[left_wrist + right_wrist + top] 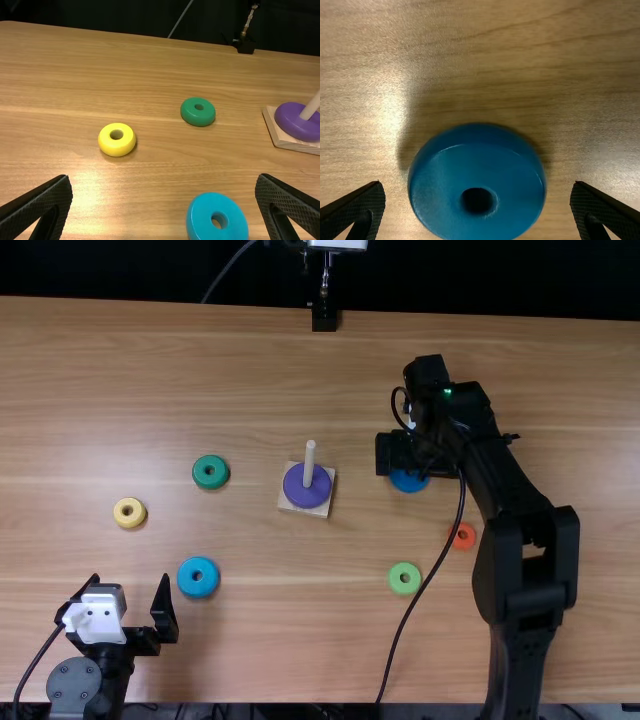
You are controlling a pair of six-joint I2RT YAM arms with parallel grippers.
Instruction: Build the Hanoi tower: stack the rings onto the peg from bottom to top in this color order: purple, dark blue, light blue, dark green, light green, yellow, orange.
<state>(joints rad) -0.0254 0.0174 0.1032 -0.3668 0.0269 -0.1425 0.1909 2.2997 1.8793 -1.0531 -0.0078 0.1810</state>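
In the right wrist view, the smooth, glossy dark blue ring (445,175) lies on the brown wooden table (100,420), between the black, finely ridged fingers (357,207) of the right gripper (398,452). They are wide open, with a gap on both sides. The left gripper (130,580) is also wide open and holds nothing.

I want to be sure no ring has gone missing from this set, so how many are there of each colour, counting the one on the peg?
Purple ring: 1
Dark blue ring: 1
Light blue ring: 1
Dark green ring: 1
Light green ring: 1
Yellow ring: 1
Orange ring: 1
Total: 7
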